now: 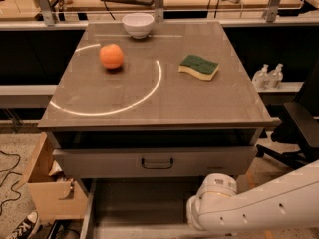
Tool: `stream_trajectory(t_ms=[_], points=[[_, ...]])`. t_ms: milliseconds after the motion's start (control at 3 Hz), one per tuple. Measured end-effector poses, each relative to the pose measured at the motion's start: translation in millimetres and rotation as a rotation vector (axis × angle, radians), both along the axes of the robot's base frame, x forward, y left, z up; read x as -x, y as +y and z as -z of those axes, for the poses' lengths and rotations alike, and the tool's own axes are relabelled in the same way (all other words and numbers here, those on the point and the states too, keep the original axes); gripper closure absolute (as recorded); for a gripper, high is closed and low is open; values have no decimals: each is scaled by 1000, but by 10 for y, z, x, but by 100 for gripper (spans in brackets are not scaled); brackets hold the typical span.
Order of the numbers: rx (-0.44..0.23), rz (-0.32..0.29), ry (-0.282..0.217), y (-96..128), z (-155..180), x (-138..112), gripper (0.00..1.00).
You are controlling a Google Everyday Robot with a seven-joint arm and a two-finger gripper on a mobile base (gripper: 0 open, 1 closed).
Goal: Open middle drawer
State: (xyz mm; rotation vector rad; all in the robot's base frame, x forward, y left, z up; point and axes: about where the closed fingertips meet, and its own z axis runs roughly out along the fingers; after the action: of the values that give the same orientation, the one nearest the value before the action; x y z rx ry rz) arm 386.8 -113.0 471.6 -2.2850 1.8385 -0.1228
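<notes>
Grey and low-fronted, the middle drawer point(99, 162) sits directly under the desk point(149, 103) top, its dark loop handle point(157, 163) at centre. The white robot arm point(249, 208) lies just below and to the right of it. I cannot make out the gripper, so I cannot tell its state.

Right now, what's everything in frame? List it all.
tabletop: 1, grey-brown with a white arc, centre
bowl: 1, white, back edge of tabletop
orange: 1, orange, left part of tabletop
sponge: 1, green over yellow, right part of tabletop
middle drawer: 1, grey with dark handle, under tabletop
cardboard box: 1, brown, floor at left
bottles: 2, clear, ledge at right
chair: 1, black, right edge
shoe: 1, black and white, bottom left
robot arm: 1, white, lower right
</notes>
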Motion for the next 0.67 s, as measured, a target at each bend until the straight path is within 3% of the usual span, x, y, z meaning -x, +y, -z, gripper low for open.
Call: stream_trajectory(t_ms=[333,667], points=[[-10,-35,-46,137,-52,-312,100],[-7,-47,-20,176,81,-379,100]])
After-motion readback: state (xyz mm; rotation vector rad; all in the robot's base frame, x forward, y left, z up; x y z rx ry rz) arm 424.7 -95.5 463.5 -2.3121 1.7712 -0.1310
